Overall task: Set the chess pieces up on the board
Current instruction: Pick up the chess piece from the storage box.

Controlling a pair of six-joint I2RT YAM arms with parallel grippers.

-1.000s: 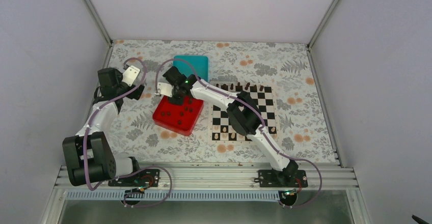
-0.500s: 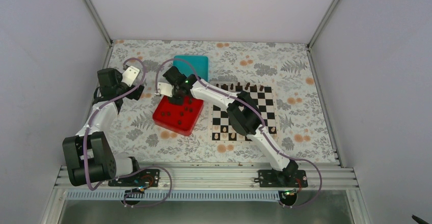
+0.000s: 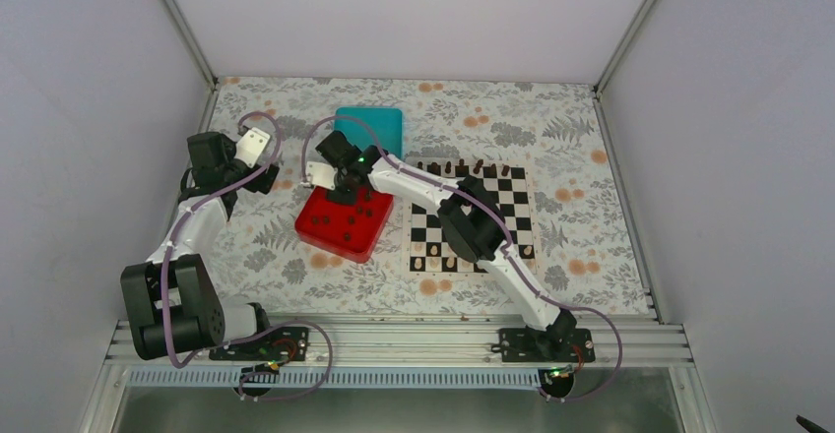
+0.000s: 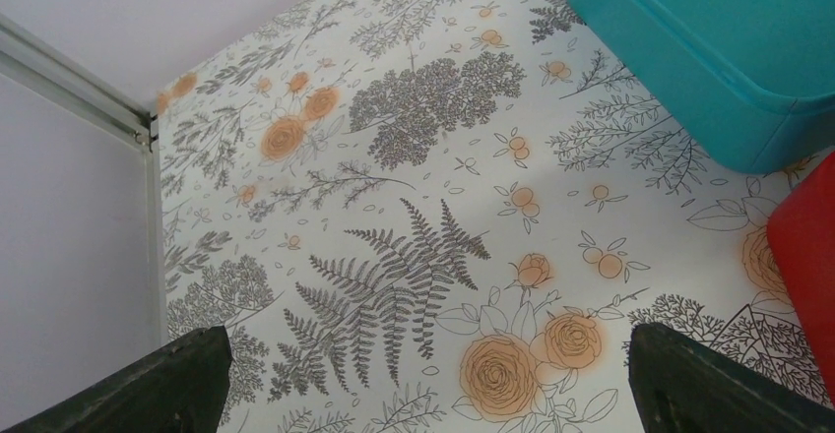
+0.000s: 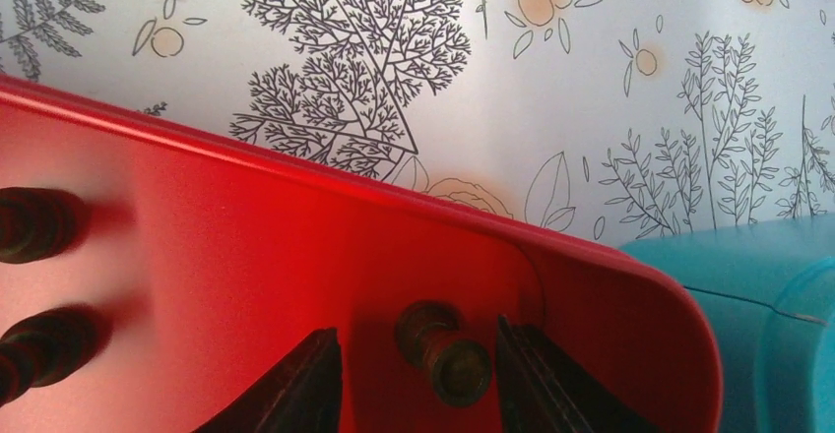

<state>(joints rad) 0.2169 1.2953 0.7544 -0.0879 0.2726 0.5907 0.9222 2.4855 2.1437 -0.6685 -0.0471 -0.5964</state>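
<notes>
- I am holding my right gripper [image 5: 423, 386] low in the far corner of the red tray [image 5: 276, 256]. Its fingers [image 5: 313, 386] are standing apart, one on each side of a dark chess piece [image 5: 443, 352], and are not clamping it. A gap is showing on one side, and the other finger is sitting just beside the piece.
- The piece is looking dark brown and ridged like turned wood, with a round disc at one end.
- It is standing upright on the tray floor. Its long axis is running along my fingers and the disc end is pointing towards my wrist camera. That end is probably the top, though the close view is blurring it.
- Two more dark pieces [image 5: 37, 224] are standing upright further along the tray.
- My right arm is reaching from its base across the board [image 3: 512, 218], with the elbow above the squares and the wrist tipping down beside the teal box [image 3: 370, 124].
- My left gripper [image 3: 258, 148] is hanging wide open over the floral tablecloth [image 4: 414, 157], well apart from the tray, with its arm folding upward.
</notes>
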